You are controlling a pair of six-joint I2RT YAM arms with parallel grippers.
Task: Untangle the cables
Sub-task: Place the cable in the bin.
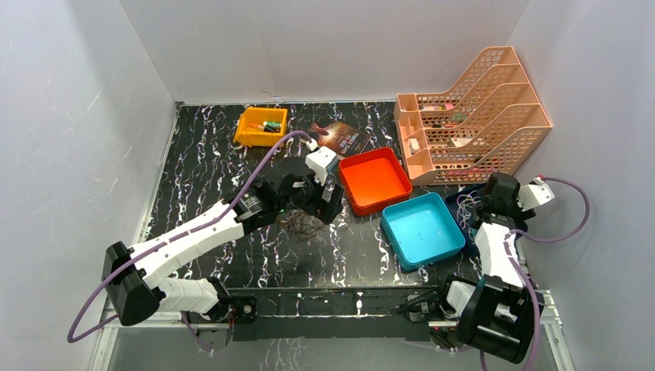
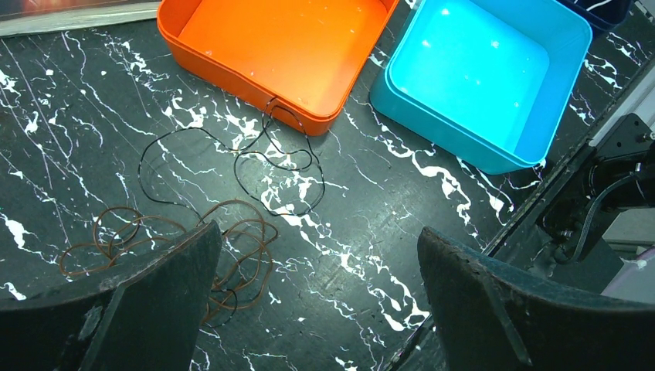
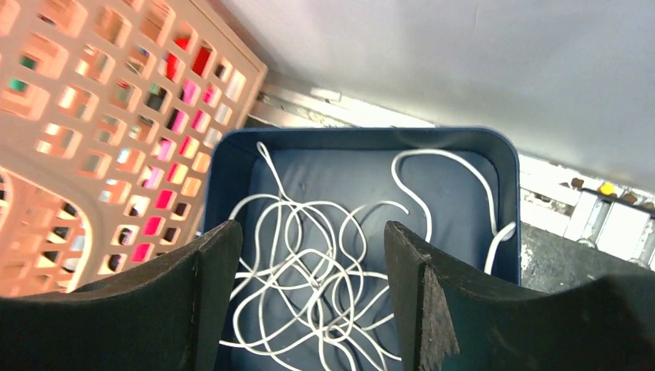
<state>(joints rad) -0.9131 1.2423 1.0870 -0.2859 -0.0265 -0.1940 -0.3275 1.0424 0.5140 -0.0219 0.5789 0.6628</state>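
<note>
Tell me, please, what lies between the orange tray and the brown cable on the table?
A black cable, in loose loops, fills the stretch from the orange tray toward the brown cable. The left wrist view shows it best.

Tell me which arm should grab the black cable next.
Left. The open left hand hovers over the black cable and brown cable on the table; the right hand is over the navy tray with the white cable.

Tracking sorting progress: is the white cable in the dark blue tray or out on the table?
In. The white cable lies in loose loops on the floor of the dark blue tray, below the open right gripper.
</note>
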